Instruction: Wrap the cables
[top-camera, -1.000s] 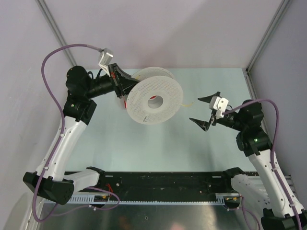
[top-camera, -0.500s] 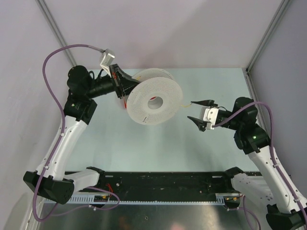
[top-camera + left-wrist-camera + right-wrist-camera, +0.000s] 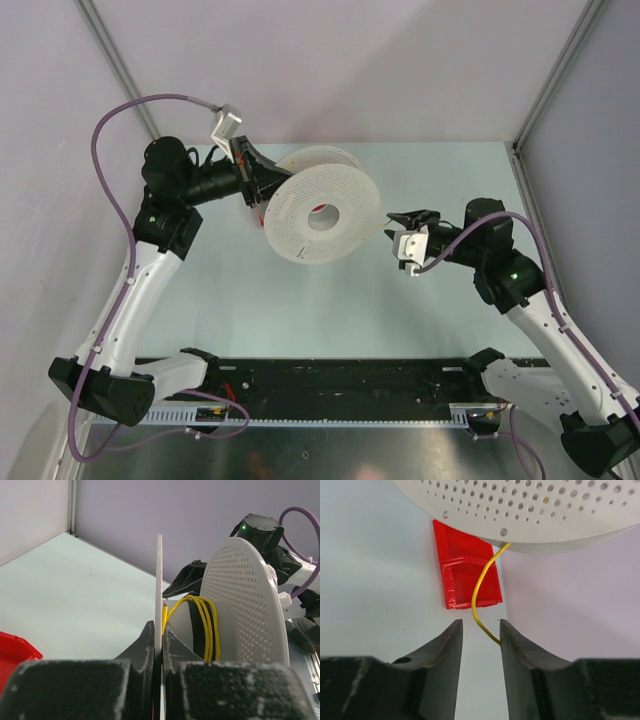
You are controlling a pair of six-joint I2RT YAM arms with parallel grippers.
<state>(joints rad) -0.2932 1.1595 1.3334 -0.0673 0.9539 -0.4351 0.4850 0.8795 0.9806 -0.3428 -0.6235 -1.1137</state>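
1. Left end effector (image 3: 160, 629) — clamped shut on the flange of the white perforated spool (image 3: 245, 605); yellow cable (image 3: 200, 615) coils round its hub.
2. Right end effector (image 3: 480, 627) — narrowly open, gripping nothing; the cable's loose end hangs between its fingers.

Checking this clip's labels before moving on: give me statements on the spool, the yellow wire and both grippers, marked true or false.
1. The left gripper has its jaws shut on a flange of the white spool. True.
2. The right gripper has its jaws shut on the yellow wire. False: the jaws are open, with the wire's loose end between them.
3. Yellow wire is wound on the spool's hub. True.
4. The spool lies flat on the table. False: it stands on edge.
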